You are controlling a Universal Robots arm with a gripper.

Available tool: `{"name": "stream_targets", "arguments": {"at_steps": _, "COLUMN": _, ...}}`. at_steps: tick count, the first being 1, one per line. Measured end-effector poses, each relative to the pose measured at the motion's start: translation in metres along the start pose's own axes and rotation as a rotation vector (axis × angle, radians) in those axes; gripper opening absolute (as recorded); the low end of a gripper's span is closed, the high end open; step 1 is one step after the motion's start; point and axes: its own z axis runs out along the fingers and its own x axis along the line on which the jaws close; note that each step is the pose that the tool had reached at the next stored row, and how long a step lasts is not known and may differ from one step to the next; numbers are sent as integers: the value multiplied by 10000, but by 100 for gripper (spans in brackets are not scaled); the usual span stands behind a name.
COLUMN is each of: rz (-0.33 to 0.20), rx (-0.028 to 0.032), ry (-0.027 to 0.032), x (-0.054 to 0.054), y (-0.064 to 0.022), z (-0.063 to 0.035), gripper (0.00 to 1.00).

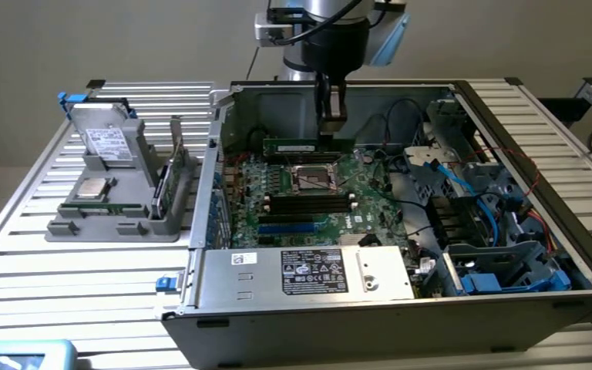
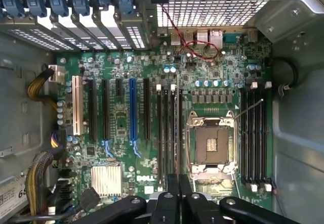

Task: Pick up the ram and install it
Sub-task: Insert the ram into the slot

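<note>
At the exterior view's left, a gray parts stand sits on the slatted table, beside the open computer case. In the centre of that frame lies the green motherboard with its black slots. Above them, in the upper middle, my pincer points straight down. It is pressed together on the ram, pinching its upper long edge toward the right end. The stick hangs level near the case's back wall; I cannot tell whether it touches the board. In the wrist view the ram shows edge-on, a thin line running out from my pincer. I judge it light and stiff but fragile, best held by its bare edges, away from chips and contacts. At the right, cables crowd the case.
</note>
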Motion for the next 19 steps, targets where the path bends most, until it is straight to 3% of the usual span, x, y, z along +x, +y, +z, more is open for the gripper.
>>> {"name": "stream_targets", "arguments": {"at_steps": 6, "rz": 1, "rx": 9, "ry": 2, "x": -14, "y": -72, "z": 98, "gripper": 12}}
{"name": "stream_targets", "arguments": {"at_steps": 9, "rz": 14, "rx": 48, "ry": -1, "x": -14, "y": -72, "z": 136, "gripper": 12}}
{"name": "stream_targets", "arguments": {"at_steps": 13, "rz": 96, "rx": 174, "ry": -3, "x": -21, "y": -71, "z": 163, "gripper": 12}}
{"name": "stream_targets", "arguments": {"at_steps": 18, "rz": 135, "rx": 449, "ry": 5, "x": -26, "y": -48, "z": 187, "gripper": 12}}
{"name": "stream_targets", "arguments": {"at_steps": 19, "rz": 147, "rx": 470, "ry": 12, "x": -27, "y": -39, "z": 198, "gripper": 12}}
